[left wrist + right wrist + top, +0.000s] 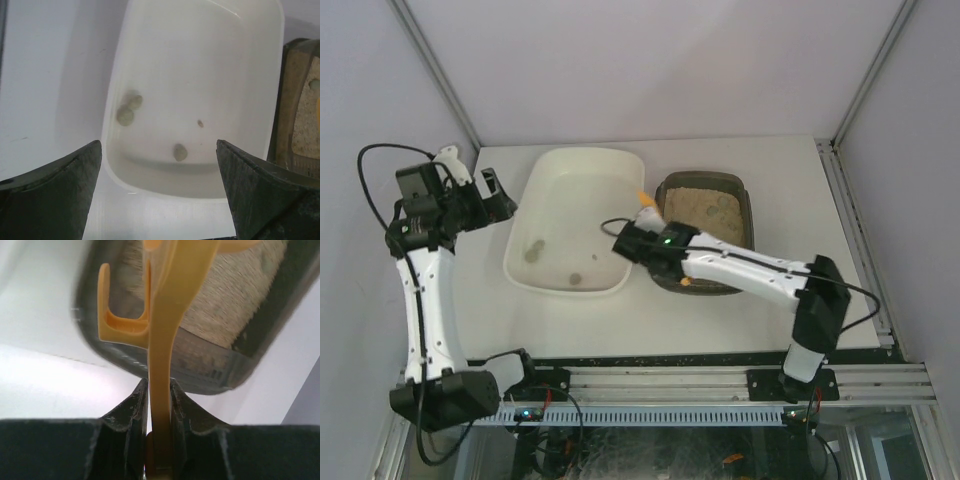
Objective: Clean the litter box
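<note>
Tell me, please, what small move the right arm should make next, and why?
Probably swing the scoop right and dip it toward a clump in the box. The right claw is shut on the scoop's handle, the scoop's head hangs by the box's left rim, clumps lie in the box, and the tub already holds a few.

2 arms, both bases on the near side of the white tub (585, 151).

1. Left arm (425, 300): long link upright, left of the tub; wrist bent toward the tub's left rim. Left gripper (500, 197) just off that rim, jaws spread wide.

2. Right arm (750, 270): forearm low, reaching from the tub's near right toward its right rim. Right gripper (642, 225) at that rim, 2 fingers pinched flat on the yellow scoop handle (162, 340).
</note>
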